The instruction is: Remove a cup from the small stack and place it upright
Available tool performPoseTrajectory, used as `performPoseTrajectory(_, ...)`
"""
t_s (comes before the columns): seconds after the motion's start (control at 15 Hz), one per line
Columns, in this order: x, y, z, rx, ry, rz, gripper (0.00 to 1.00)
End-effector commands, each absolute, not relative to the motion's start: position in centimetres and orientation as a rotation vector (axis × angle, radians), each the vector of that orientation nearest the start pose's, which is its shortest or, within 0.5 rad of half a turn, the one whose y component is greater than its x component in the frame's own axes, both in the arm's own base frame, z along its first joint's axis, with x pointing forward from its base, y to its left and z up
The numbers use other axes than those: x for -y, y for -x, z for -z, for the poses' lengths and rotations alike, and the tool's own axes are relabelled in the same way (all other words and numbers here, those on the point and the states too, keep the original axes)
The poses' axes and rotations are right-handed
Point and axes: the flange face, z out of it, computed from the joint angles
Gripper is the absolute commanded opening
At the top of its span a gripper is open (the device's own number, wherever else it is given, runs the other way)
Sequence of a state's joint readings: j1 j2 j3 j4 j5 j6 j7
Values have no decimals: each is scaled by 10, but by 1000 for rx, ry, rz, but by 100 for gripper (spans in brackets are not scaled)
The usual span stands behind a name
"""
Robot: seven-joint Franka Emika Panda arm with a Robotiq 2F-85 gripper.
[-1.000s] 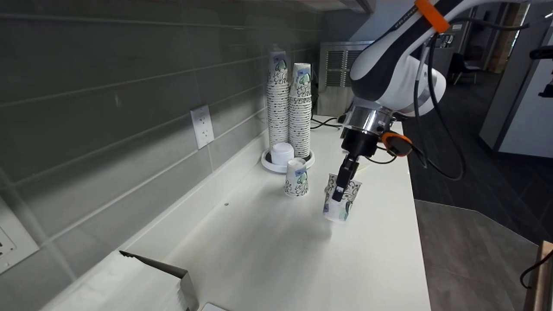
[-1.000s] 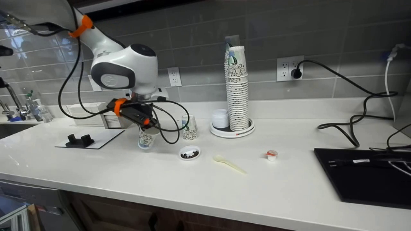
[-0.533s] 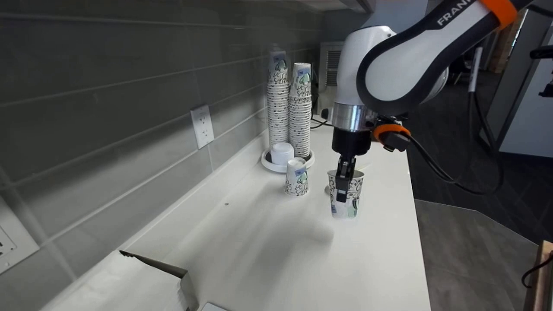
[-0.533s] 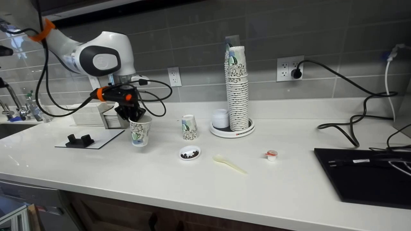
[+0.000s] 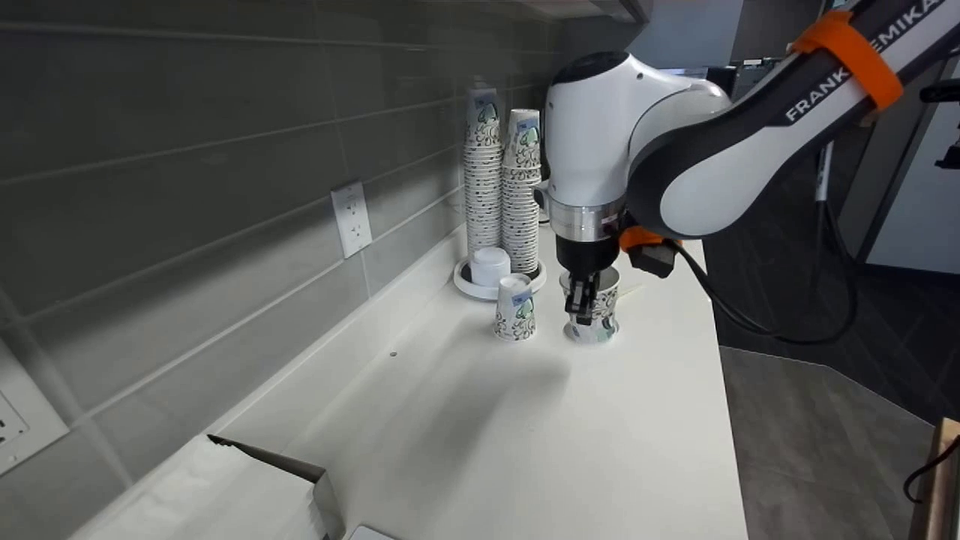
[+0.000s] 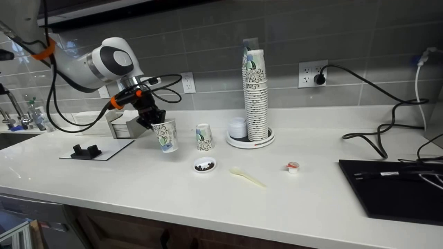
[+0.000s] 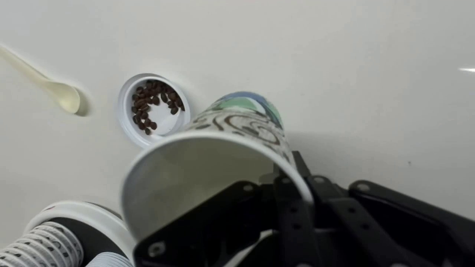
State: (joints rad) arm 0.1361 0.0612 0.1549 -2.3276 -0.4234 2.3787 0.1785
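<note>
The cup [image 6: 166, 137], white with a brown swirl and blue-green pattern, is held mouth up and tilted, its base off the counter. My gripper [image 6: 152, 120] is shut on its wall near the rim. In the wrist view the gripper [image 7: 291, 163] has one finger inside the cup [image 7: 237, 118] and one outside. In an exterior view the gripper [image 5: 581, 306] partly hides the cup [image 5: 606, 304]. The small stack [image 5: 515, 309] stands mouth down by the wall and also shows in an exterior view [image 6: 204, 137]. How many cups it nests cannot be told.
A white dish of coffee beans [image 7: 127, 115] lies close to the held cup. A pale spoon [image 6: 247, 176] and a creamer pod [image 6: 292, 168] lie on the counter. Two tall cup stacks [image 5: 520, 217] and white lids [image 6: 237, 128] stand on a round tray [image 6: 251, 145].
My gripper has carried the cup toward the bean dish. The cup was tilted one way, then near upright, and now leans with its base toward the dish. The small stack has not moved.
</note>
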Motion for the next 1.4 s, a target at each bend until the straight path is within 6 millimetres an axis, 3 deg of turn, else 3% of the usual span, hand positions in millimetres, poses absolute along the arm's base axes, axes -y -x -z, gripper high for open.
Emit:
performPoseTrajectory(0.0, -158, -520, -281, 695, 3342, 134, 0)
performPoseTrajectory(0.47, -166, -552, -249, 632, 3323, 262, 1)
performPoseTrajectory(0.53, -167, -554, -247, 628, 3317, 271, 27)
performPoseTrajectory(0.6, -166, -556, -247, 619, 3314, 286, 28)
performPoseTrajectory(0.93, -158, -544, -272, 546, 3274, 321, 61)
performPoseTrajectory(1.33, -161, -500, -310, 431, 3209, 539, 100)
